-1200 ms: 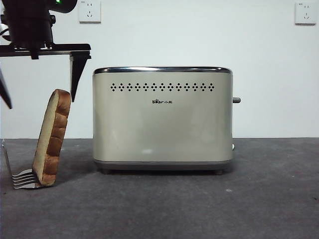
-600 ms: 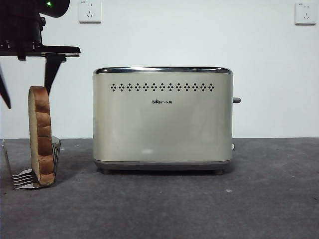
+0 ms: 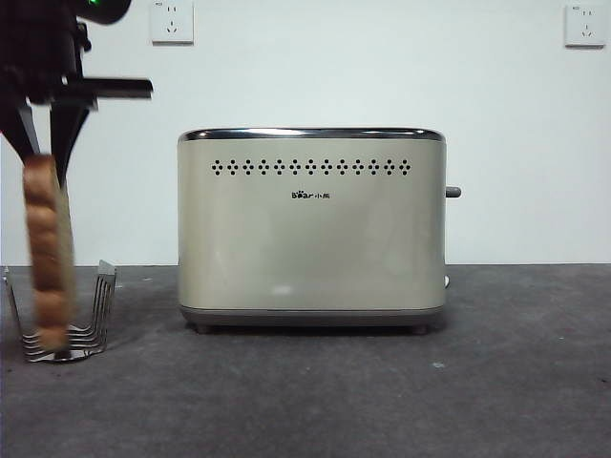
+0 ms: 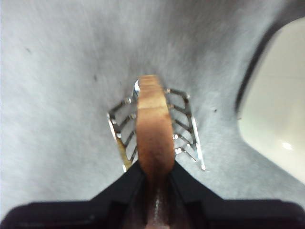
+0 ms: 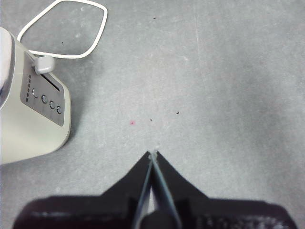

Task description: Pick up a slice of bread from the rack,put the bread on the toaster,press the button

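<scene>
My left gripper [image 3: 43, 153] is shut on the top of the slice of bread [image 3: 48, 253], which stands edge-on at the far left, still in the silver wire rack [image 3: 81, 329]. In the left wrist view the jaws clamp the bread's brown crust [image 4: 153, 129] over the rack [image 4: 188, 126]. The cream toaster [image 3: 311, 229] stands in the middle of the table, with its dark button [image 3: 452, 192] sticking out of the right side. My right gripper [image 5: 152, 157] is shut and empty above bare table, to the side of the toaster's panel end [image 5: 40, 98] and its lever [image 5: 44, 64].
A white power cord [image 5: 71, 33] loops on the table behind the toaster's button end. Two wall sockets [image 3: 172, 21] sit high on the white wall. The grey table [image 3: 382, 391] runs across the front.
The bread went from leaning right in the rack to upright, then moved left and up in my left gripper's closed jaws. The rack still has it between its wires.
</scene>
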You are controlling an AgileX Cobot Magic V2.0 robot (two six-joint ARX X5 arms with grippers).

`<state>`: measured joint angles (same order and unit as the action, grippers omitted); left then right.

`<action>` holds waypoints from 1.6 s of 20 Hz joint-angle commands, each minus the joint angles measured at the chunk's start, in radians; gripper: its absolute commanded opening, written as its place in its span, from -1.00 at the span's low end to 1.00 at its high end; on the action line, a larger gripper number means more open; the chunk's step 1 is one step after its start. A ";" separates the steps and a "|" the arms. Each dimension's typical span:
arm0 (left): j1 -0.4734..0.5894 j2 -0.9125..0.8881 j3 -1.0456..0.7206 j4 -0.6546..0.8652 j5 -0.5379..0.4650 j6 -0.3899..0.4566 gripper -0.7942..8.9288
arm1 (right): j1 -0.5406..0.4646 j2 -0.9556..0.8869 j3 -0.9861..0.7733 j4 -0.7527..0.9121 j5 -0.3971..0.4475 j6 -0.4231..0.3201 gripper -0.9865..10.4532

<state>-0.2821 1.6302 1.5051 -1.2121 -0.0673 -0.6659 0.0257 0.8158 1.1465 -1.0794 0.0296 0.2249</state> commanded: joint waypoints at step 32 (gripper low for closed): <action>-0.263 0.026 0.701 -0.073 0.309 1.559 -0.86 | 0.000 0.034 0.001 -0.052 -0.003 0.007 -0.83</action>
<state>-0.5457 1.6524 2.2063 -1.2953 0.2394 0.8532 0.0257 0.8497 1.1465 -1.1309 0.0265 0.2249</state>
